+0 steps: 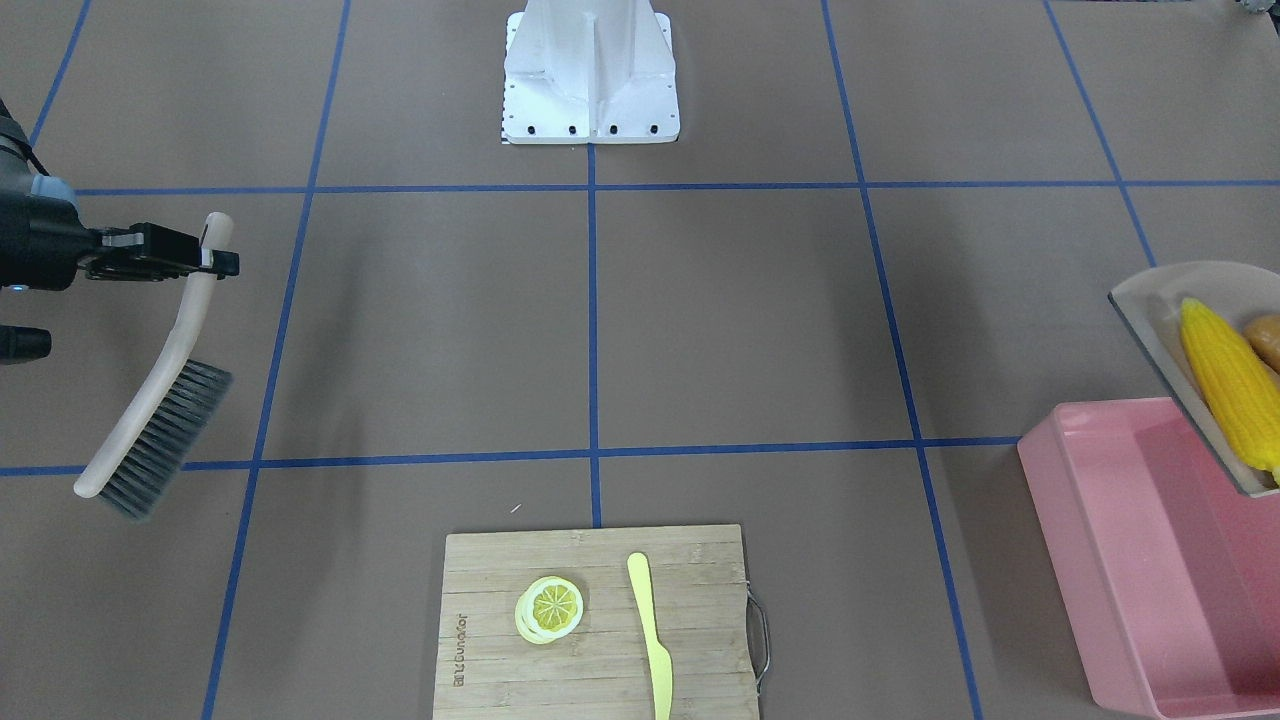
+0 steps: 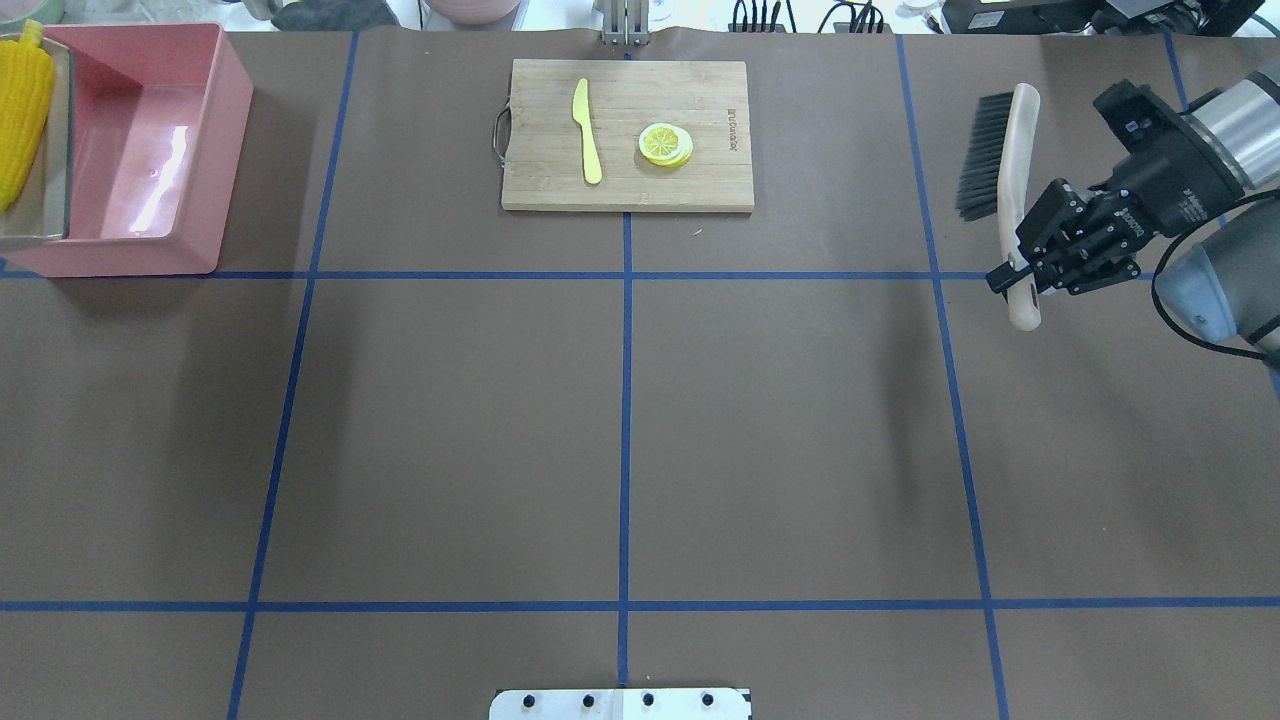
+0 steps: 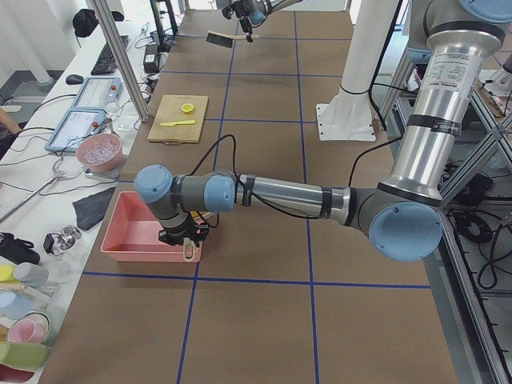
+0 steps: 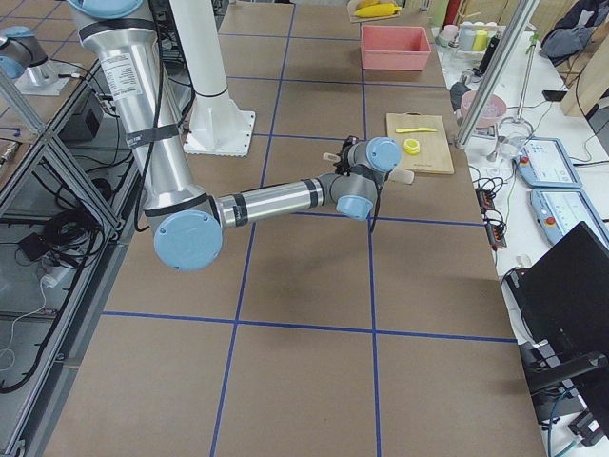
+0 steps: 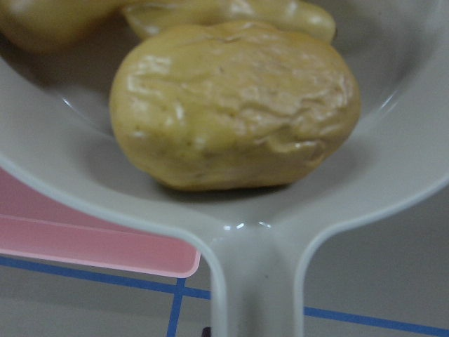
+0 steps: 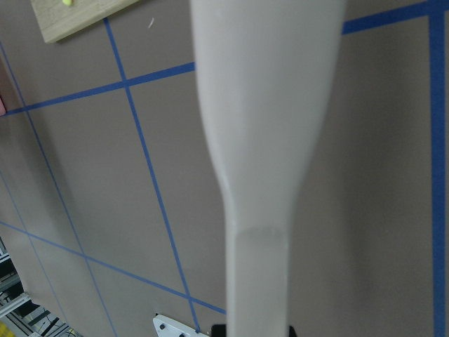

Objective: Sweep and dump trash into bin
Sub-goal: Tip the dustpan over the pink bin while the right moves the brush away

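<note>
The pink bin stands at the table's far left end. A beige dustpan hangs tilted over it. In the pan lie the yellow corn cob, the brown potato lump and, behind it, the tan ginger root. My left gripper is shut on the dustpan's handle. My right gripper is shut on the handle of a beige brush with dark bristles and holds it above the table at the far right, as the front view shows.
A wooden cutting board at the table's far edge carries a lemon slice and a yellow-green plastic knife. The white robot base stands at the near edge. Blue tape lines grid the brown table.
</note>
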Action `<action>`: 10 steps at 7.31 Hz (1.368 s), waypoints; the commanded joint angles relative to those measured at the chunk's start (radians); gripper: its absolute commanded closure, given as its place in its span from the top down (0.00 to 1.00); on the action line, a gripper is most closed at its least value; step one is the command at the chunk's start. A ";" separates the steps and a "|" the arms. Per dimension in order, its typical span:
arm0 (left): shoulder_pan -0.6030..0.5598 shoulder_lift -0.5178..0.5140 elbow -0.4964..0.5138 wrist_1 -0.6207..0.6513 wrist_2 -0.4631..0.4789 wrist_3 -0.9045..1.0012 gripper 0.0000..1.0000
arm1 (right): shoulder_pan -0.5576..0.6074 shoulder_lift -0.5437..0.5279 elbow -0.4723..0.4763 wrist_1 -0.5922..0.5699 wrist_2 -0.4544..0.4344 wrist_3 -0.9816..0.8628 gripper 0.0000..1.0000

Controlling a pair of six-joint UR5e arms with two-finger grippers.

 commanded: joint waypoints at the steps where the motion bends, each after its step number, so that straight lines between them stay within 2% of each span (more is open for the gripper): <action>1: -0.002 -0.054 0.150 -0.084 0.005 0.009 0.00 | 0.017 -0.088 -0.012 0.035 -0.023 -0.128 0.00; 2: -0.002 -0.070 0.178 -0.093 0.037 0.009 0.00 | 0.050 -0.114 -0.011 0.038 -0.088 -0.191 0.00; 3: -0.003 -0.108 0.217 -0.093 0.114 0.072 0.00 | 0.075 -0.137 -0.012 0.037 -0.179 -0.242 0.00; 4: -0.013 -0.154 0.276 -0.086 0.142 0.119 0.00 | 0.104 -0.175 -0.011 0.006 -0.190 -0.232 0.00; 5: -0.011 -0.154 0.283 -0.086 0.146 0.122 0.00 | 0.153 -0.213 -0.011 -0.053 -0.213 -0.226 0.00; 7: -0.004 -0.176 0.312 -0.089 0.202 0.124 0.00 | 0.201 -0.231 0.015 -0.274 -0.215 -0.182 0.00; 8: 0.010 -0.188 0.330 -0.084 0.212 0.115 0.00 | 0.206 -0.238 0.080 -0.409 -0.206 -0.108 0.00; 9: 0.019 -0.200 0.332 -0.084 0.247 0.075 0.00 | 0.178 -0.272 0.195 -0.571 -0.206 -0.018 0.00; 10: 0.032 -0.206 0.332 -0.082 0.288 0.049 0.00 | 0.113 -0.290 0.267 -0.755 -0.219 -0.015 0.00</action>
